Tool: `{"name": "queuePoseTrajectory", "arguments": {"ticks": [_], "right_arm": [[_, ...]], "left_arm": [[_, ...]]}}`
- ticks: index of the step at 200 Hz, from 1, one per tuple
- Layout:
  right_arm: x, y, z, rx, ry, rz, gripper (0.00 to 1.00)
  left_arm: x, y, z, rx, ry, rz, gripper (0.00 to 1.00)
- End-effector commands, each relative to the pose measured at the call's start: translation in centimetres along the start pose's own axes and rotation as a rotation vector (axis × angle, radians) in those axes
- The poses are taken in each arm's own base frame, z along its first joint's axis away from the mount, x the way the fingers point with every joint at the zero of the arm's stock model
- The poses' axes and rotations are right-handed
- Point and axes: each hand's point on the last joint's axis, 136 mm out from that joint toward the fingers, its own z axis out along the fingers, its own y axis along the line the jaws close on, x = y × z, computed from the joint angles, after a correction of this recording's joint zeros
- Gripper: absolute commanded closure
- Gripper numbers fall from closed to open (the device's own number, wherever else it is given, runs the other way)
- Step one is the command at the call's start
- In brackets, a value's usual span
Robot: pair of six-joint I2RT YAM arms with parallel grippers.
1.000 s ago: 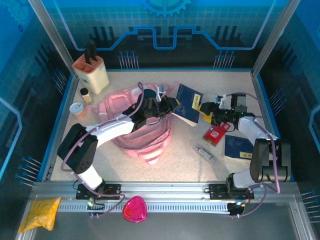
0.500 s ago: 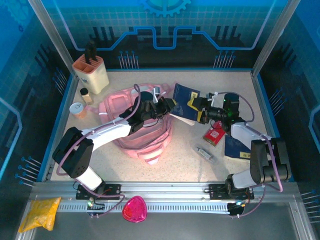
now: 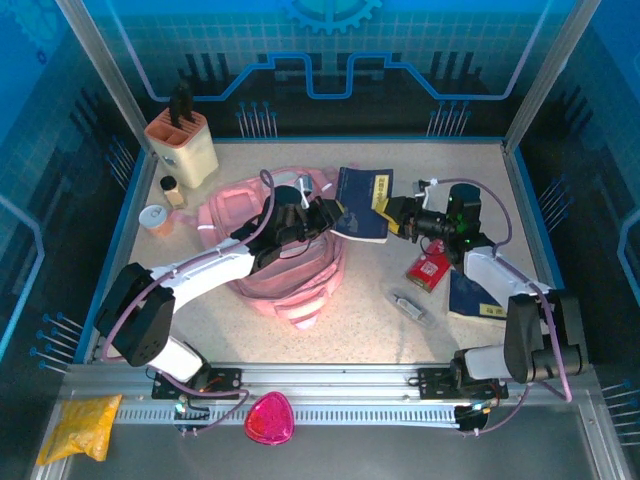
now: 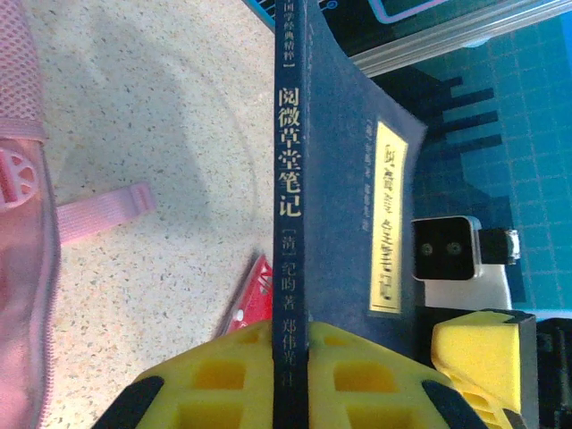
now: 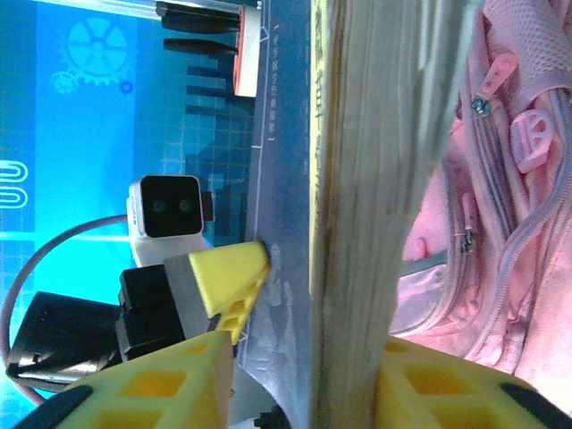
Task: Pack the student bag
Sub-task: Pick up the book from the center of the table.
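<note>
Student bag (image 3: 300, 290) lies centre-left on the speckled desk (image 3: 450, 165), with blue panelled walls (image 3: 330, 40) around. My left end effector (image 4: 288, 335) pinches the spine of a dark blue book (image 3: 362, 190). My right end effector (image 5: 304, 384) straddles its pages, grip unclear.

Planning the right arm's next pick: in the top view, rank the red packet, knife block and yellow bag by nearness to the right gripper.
From the right gripper, closing on the book:
1. Red packet, just beside it, toward the arm bases.
2. Knife block, far-left corner of the table.
3. Yellow bag, on the front ledge, far left.
</note>
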Motion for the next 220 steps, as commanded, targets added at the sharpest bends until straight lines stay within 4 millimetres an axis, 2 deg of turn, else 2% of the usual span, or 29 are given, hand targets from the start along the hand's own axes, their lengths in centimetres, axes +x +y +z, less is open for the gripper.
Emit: {"name": "queuePoseTrajectory", "arguments": {"ticks": [1,20,52,72,77,82,122,148,151,160,192,220], "right_arm": [[0.7,1.6,0.4,0.013,0.018,-0.08,0.71],[0.8,1.5,0.3,0.044,0.01,-0.102,0.81],[1.0,1.6,-0.1,0.113,0.005,-0.171,0.95],[1.1,1.3,-0.9,0.174,-0.003,-0.22,0.99],[1.3,1.0,-1.1,0.197,-0.004,-0.228,0.99],[0.9,1.9,-1.3,0.201,-0.016,-0.258,1.0],[1.4,0.2,-2.9,0.283,-0.026,-0.265,1.0],[2.2,-0.4,-3.9,0.315,-0.005,-0.27,1.0],[2.8,-1.4,-4.0,0.331,0.009,-0.253,1.0],[3.2,-2.1,-4.4,0.356,0.017,-0.25,1.0],[4.7,-4.2,-5.1,0.406,0.05,-0.228,1.0],[5.9,-6.2,-5.4,0.442,0.079,-0.2,1.0]], "left_arm": [[0.2,-0.3,-0.5,-0.01,-0.013,0.058,1.0],[0.1,0.1,-1.0,-0.033,-0.022,0.071,0.99],[0.4,-0.3,-1.9,-0.03,-0.021,0.104,0.82],[0.8,-0.2,-2.5,-0.032,-0.008,0.137,0.62],[0.8,-0.1,-2.8,-0.037,-0.008,0.15,0.6],[0.7,-0.1,-3.3,-0.045,-0.013,0.168,0.57],[0.9,2.7,-6.4,-0.217,0.008,0.377,0.38],[1.1,5.2,-8.7,-0.386,0.096,0.578,0.33],[1.1,5.5,-8.8,-0.404,0.103,0.596,0.33],[1.3,6.4,-9.1,-0.443,0.134,0.642,0.31],[2.2,9.1,-9.1,-0.543,0.233,0.755,0.29],[3.8,9.3,-8.4,-0.563,0.293,0.869,0.28]]}}
